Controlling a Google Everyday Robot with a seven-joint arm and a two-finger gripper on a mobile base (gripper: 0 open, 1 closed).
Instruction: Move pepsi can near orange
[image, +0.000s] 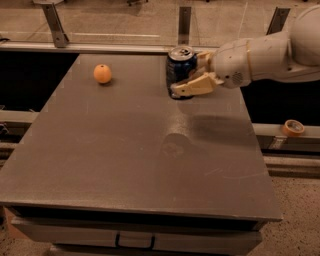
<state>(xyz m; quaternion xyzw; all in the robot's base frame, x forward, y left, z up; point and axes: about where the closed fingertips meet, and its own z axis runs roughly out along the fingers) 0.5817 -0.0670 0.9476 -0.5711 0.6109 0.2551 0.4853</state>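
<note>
A white robot arm (260, 55) comes in from the right, its gripper (186, 82) clamped around an upright dark blue pepsi can (177, 65) above a grey table (125, 165). A small orange (102, 73) sits well off to the gripper's left, apart from the can

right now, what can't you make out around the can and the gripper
All in the camera view:
- pepsi can: label blurred; lower right side covered by the near one of the fingers.
- gripper, at the far side of the table, shut on the can: far finger hidden behind the can.
- arm: cut off by the right edge.
</note>
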